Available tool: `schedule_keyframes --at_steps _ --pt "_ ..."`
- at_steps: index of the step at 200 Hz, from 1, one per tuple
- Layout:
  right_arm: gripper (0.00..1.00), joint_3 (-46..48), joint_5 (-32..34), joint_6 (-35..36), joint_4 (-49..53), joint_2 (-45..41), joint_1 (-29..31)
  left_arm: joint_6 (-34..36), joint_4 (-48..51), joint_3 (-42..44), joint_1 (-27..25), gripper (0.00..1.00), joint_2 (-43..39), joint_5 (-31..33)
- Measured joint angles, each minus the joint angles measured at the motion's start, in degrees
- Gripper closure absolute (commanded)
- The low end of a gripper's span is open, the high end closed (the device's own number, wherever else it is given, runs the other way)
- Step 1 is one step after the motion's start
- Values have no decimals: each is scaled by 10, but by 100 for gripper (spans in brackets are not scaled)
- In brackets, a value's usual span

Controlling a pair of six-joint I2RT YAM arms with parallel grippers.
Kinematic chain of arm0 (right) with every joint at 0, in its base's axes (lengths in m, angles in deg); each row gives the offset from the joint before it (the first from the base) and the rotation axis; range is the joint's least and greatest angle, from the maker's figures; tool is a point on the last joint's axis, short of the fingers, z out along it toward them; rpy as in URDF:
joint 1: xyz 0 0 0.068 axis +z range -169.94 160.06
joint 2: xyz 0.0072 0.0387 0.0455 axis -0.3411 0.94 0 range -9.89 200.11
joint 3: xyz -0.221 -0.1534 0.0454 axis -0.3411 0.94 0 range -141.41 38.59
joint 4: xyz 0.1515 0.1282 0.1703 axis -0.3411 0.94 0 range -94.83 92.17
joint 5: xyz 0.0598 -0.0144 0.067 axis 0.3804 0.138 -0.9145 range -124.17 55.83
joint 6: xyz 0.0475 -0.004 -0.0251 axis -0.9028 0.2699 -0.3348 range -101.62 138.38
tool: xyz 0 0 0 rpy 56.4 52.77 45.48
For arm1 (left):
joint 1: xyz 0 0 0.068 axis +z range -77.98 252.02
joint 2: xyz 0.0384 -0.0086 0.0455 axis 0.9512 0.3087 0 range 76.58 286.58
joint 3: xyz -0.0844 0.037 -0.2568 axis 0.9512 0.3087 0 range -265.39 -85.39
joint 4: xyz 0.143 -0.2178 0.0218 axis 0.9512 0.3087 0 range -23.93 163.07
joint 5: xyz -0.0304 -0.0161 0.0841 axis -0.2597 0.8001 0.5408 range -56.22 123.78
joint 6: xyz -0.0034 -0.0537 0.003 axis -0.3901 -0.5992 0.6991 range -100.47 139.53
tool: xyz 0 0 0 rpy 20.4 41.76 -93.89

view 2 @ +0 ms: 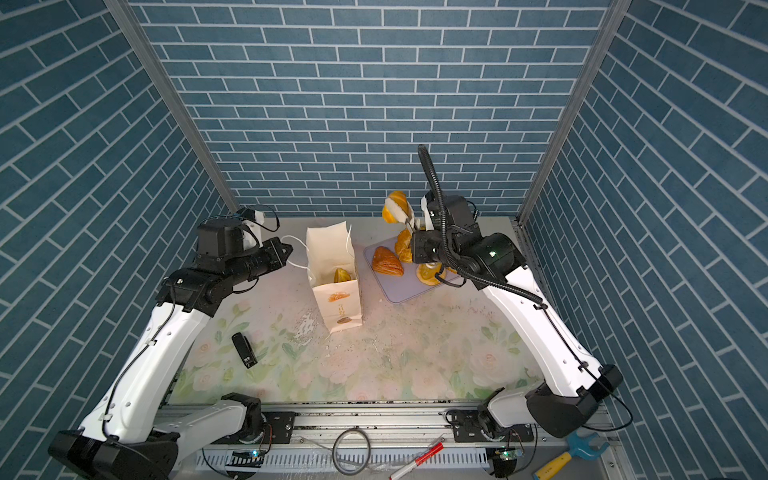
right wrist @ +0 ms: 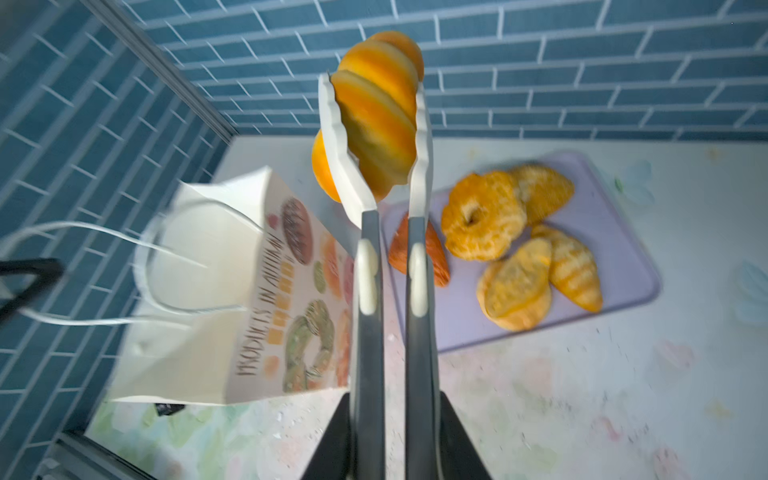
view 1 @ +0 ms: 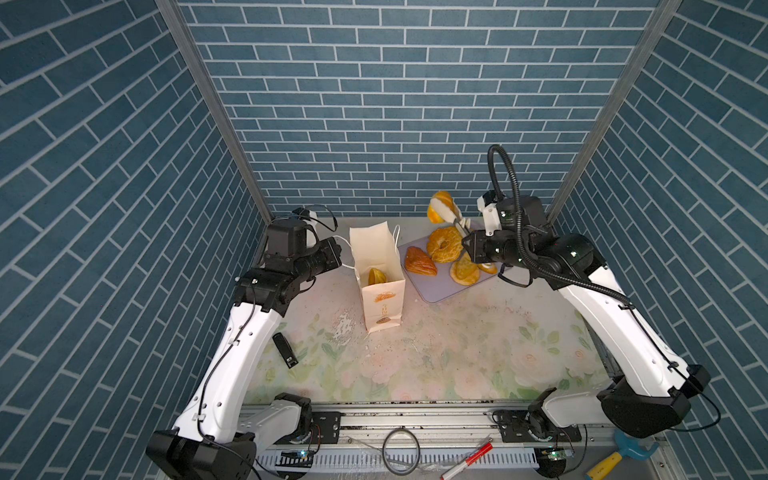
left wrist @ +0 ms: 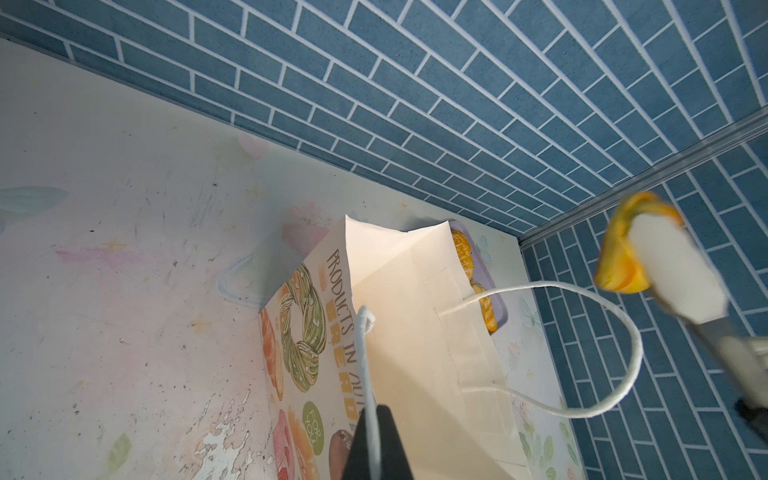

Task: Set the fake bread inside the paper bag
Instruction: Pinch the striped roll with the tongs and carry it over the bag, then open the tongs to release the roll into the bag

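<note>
Your left gripper (left wrist: 376, 432) is pinched together on the paper bag's (left wrist: 415, 332) cord handle (left wrist: 365, 357). The bag's side reads "PRODUCTS IN AU…", "BREAD" and "FOR YOU", with the rest cut off. Your right gripper (right wrist: 388, 419) clamps tongs (right wrist: 370, 270), which squeeze a croissant (right wrist: 378, 108) in the air, off the lavender tray (right wrist: 615, 232). One pastry (view 1: 376, 276) lies inside the bag. The right arm half hides the other breads (view 1: 444, 245) on the tray.

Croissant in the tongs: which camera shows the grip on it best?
Right wrist view: the croissant sits large and central, pinched between both white tips of the tongs. Both top views show it small, one tip partly covering it. The left wrist view catches it blurred at the frame's edge.
</note>
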Motion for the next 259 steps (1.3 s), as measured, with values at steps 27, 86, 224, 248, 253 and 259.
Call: schedule_keyframes --at_steps 27,86,224,248,253,259 --pt "76 -102 -14 44 -30 34 40 -2 0 0 0 100 0 -2" --pt "75 -242 -5 145 13 169 152 -13 0 0 -3 100 0 -4" --pt "69 -229 102 169 138 246 184 -13 4 0 -3 100 0 -4" --pt "62 -228 102 169 150 256 184 -13 4 0 -3 100 0 -4" --pt "60 -228 102 172 153 257 184 -13 4 0 -3 100 0 -4" --pt "59 -229 102 173 157 259 184 -13 4 0 -3 100 0 -4"
